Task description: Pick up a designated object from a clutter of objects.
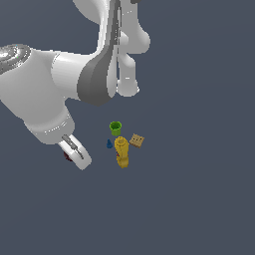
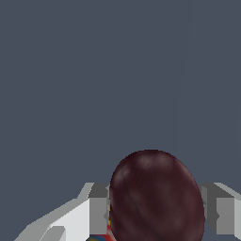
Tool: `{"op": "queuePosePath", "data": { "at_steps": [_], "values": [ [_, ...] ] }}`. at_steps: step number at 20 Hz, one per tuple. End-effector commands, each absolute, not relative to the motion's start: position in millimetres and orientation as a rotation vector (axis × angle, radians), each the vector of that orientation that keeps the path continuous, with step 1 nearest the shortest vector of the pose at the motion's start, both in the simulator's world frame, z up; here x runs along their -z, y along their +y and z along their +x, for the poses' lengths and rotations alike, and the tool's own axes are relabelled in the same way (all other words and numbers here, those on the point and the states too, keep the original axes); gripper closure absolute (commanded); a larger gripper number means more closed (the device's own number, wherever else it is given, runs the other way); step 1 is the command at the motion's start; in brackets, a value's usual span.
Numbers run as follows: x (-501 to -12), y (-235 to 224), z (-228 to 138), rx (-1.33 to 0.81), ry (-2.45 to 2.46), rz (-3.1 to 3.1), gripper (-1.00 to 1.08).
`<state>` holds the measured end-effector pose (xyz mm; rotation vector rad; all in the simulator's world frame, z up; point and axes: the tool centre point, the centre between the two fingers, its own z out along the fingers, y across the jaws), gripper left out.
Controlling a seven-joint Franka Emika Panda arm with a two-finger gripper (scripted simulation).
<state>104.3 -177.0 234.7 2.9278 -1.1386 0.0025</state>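
Floor (image 1: 199, 199) holds everything but the ball. Hand (image 2: 155, 212) hugs the dark red ball (image 2: 155, 197), well apart from the yellow bottle (image 1: 121, 152). Ball looks round, smooth, maybe slippery, so squeeze its wide middle.

dark red ball (image 2: 155, 197) looks smooth, perhaps faintly glossy

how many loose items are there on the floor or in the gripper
5: green cup, blue piece, yellow bottle, tan cracker, and a dark red ball between the gripper fingers, mostly hidden outside.
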Motion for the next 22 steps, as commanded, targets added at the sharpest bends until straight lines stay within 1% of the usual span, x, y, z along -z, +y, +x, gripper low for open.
{"op": "queuePosePath", "data": {
  "at_steps": [1, 12, 22],
  "values": [
    [-257, -187, 110, -0.002, -1.138, 2.928, 1.08],
    [-328, -220, 131, -0.001, -1.137, 2.928, 1.08],
    [-357, -233, 142, 0.0, -1.136, 2.929, 1.08]
  ]
}}
